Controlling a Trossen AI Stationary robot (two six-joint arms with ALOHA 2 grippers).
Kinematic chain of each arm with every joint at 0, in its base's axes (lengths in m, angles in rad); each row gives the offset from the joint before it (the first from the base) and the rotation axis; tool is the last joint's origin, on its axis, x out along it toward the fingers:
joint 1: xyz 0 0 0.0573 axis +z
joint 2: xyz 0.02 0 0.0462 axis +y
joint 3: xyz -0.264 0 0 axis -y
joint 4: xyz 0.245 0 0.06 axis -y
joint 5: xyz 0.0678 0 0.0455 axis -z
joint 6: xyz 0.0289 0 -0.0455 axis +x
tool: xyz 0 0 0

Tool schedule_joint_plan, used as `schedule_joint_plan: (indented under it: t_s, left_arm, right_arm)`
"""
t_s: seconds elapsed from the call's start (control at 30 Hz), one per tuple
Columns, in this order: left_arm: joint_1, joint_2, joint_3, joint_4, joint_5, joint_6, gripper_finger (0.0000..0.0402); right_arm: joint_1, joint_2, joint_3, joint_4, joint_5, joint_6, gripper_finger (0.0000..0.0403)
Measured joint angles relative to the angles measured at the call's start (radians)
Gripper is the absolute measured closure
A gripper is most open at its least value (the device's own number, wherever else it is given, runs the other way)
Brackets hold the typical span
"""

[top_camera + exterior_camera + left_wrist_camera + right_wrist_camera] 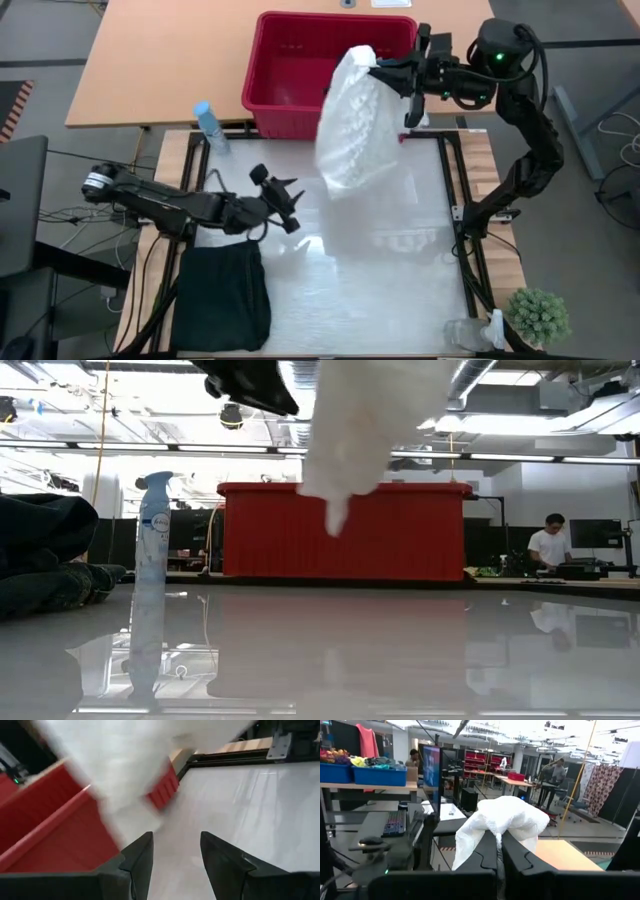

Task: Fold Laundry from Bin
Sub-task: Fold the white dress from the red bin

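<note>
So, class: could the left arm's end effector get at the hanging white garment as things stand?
Probably yes. The left end effector is open over bare table, nothing stands between it and the white garment, which hangs from the right end effector.

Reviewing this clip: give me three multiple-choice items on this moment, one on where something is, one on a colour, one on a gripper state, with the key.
1. Where does the black garment lie?
A. inside the bin
B. on the table's near left part
C. hanging from the right gripper

2. What colour is the bin?
A. red
B. blue
C. grey

3. What is the right gripper doing?
A. resting open on the table
B. shut on the white crinkled garment, which hangs clear of the table
C. holding the spray bottle

Key:
1 B, the high view shows it beside the left gripper.
2 A, its walls are red in the high and low views.
3 B, the right wrist view shows white cloth pinched between the fingers.
</note>
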Motion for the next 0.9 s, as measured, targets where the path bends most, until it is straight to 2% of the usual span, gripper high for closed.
schedule_joint_plan:
  t_s: [0.07, 0.23, 0.3, 0.57, 0.7, 0.9]
  left_arm:
    - [-0.001, 0.049, 0.000, 0.068, -0.033, 0.054, 0.0246]
    - [-0.001, 0.126, 0.011, 0.170, -0.256, 0.208, 0.0246]
    - [-0.001, 0.129, 0.011, 0.194, -0.286, 0.232, 0.0246]
    - [-0.041, 0.115, 0.012, 0.203, -0.312, 0.236, 0.0246]
    - [-0.043, 0.114, 0.012, 0.203, -0.241, 0.225, 0.0246]
    - [-0.036, 0.114, 0.012, 0.216, -0.219, 0.218, 0.0246]
  right_arm:
    - [-0.001, 0.000, 0.000, 0.011, 0.000, 0.000, 0.0379]
    - [-0.002, 0.000, 0.000, 0.020, -0.002, 0.008, 0.0379]
    - [-0.001, 0.000, 0.000, 0.012, -0.006, 0.008, 0.0379]
    - [-0.001, 0.000, 0.000, 0.003, -0.007, 0.008, 0.0379]
    - [-0.001, 0.000, 0.000, 0.004, -0.007, 0.004, 0.0379]
    - [-0.002, 0.000, 0.000, 0.006, -0.038, 0.000, 0.0379]
